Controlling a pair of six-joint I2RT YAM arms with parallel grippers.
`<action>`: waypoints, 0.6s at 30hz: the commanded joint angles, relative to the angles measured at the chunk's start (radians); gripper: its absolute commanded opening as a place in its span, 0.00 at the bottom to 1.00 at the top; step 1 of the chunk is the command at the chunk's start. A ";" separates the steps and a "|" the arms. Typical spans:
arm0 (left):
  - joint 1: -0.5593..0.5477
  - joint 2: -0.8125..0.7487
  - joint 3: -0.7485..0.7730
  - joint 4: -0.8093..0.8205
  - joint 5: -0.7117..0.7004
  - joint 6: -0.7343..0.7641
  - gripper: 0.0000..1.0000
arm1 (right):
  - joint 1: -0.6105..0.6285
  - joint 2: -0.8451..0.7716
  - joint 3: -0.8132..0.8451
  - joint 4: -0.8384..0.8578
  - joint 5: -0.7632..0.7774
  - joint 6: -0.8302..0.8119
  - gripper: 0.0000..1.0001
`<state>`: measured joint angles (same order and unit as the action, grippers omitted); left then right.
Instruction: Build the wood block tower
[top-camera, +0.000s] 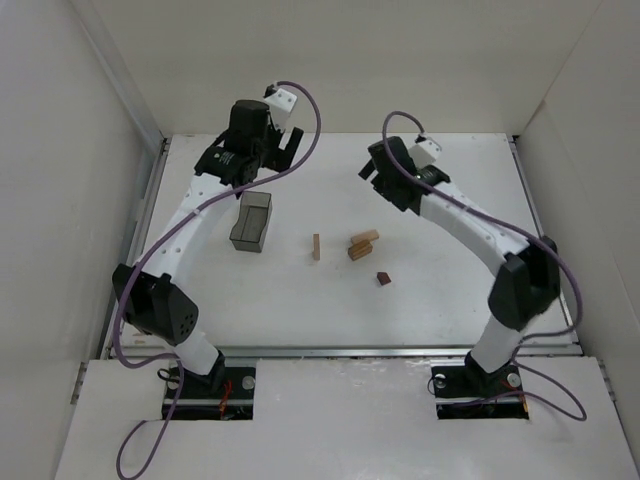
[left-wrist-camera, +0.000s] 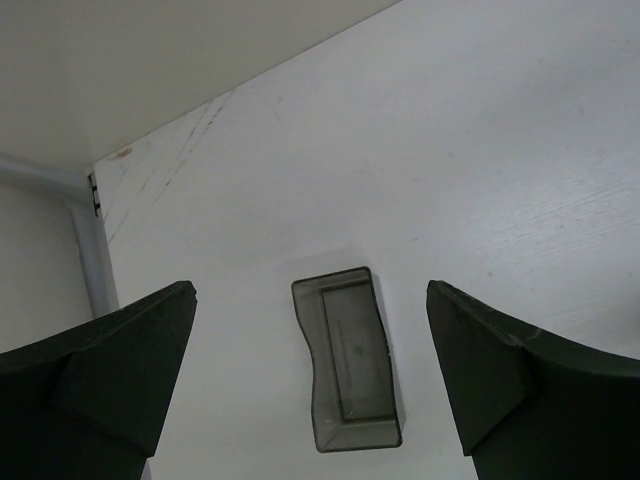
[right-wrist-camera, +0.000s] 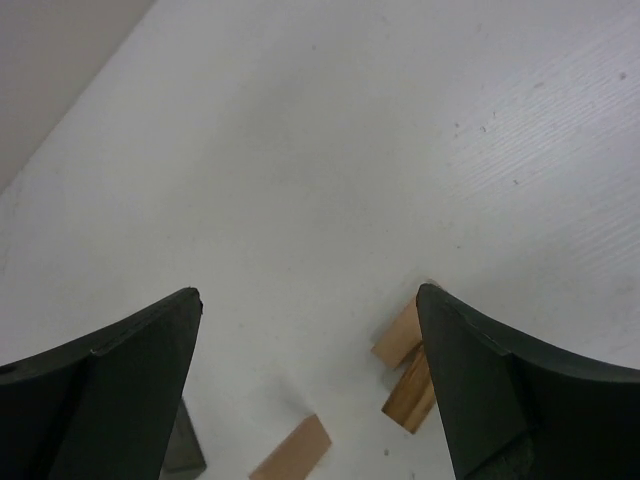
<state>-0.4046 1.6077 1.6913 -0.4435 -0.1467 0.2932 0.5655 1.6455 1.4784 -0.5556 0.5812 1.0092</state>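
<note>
The wood block tower is loose pieces on the white table: one light-tan block (top-camera: 316, 247) stands upright mid-table, two tan blocks (top-camera: 362, 245) lie against each other just right of it, and a small dark reddish-brown block (top-camera: 383, 278) sits nearer the front. My right gripper (top-camera: 376, 170) hangs open above and behind the pair. The right wrist view shows my right gripper (right-wrist-camera: 310, 290) with the pair of blocks (right-wrist-camera: 405, 350) partly behind its right finger and the single tan block (right-wrist-camera: 293, 452) below. My left gripper (top-camera: 284, 150) (left-wrist-camera: 310, 287) is open and empty at the back left.
A dark translucent grey box (top-camera: 251, 221) (left-wrist-camera: 345, 360) lies left of the blocks, below and between the left fingers in the left wrist view; its corner (right-wrist-camera: 183, 445) shows by the right gripper's left finger. White walls enclose the table on three sides.
</note>
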 joint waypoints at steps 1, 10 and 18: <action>-0.002 -0.041 -0.047 0.026 -0.122 -0.057 1.00 | -0.027 0.187 0.165 -0.381 -0.078 0.230 0.94; -0.002 -0.091 -0.128 0.054 -0.122 -0.092 1.00 | -0.056 0.307 0.091 -0.336 -0.251 0.293 0.80; -0.002 -0.081 -0.137 0.063 -0.113 -0.092 1.00 | -0.056 0.379 0.066 -0.257 -0.349 0.273 0.73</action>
<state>-0.4042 1.5738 1.5635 -0.4221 -0.2485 0.2192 0.5102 1.9999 1.5536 -0.8520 0.2859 1.2724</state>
